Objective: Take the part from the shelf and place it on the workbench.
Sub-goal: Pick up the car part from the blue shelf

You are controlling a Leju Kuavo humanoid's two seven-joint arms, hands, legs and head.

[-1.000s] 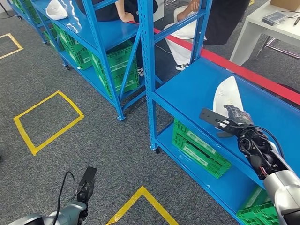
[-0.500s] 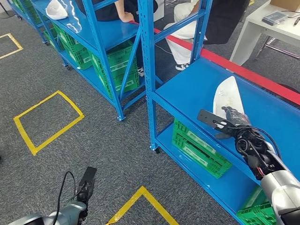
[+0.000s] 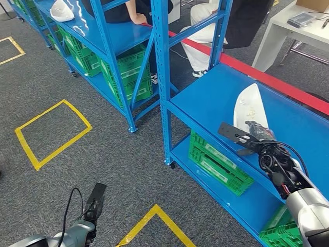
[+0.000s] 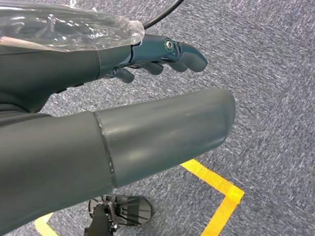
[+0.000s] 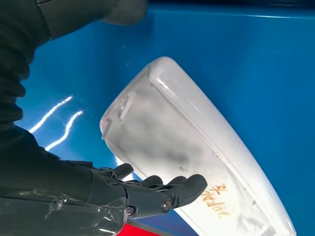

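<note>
The white part (image 3: 250,107) is seen lying flat on the blue shelf (image 3: 209,98) of the nearer rack, its long, tapered shell pointing away from the shelf's front edge. The right hand (image 3: 259,133) is poised at the part's near end, and the fingers (image 5: 174,189) are extended and apart, with nothing held between them. The step in hand is judged to be the reach for the grasp; the part is not yet lifted.

For the step to be done well, the fingers would best be carried over the narrow near end of the part and the thumb (image 5: 124,10) brought down on the opposite side, so that the smooth, curved shell is clasped across its width rather than nudged along the glossy shelf. A slow closure is advised, since the surface is judged slippery and the shell could skid toward the red rail (image 3: 271,80) at the back.

In the right wrist view the gap between the fingers and the part's rim is shown, together with orange handwriting on the shell; whether the fingertips touch the part cannot be told. In the head view the wider setting is given: the green crates (image 3: 219,164) on the lower shelf and a pale worktop (image 3: 287,31) at the far right. The left hand (image 4: 111,137) is shown hanging over grey carpet with yellow floor tape (image 4: 221,194), its fingers straight and empty.
</note>
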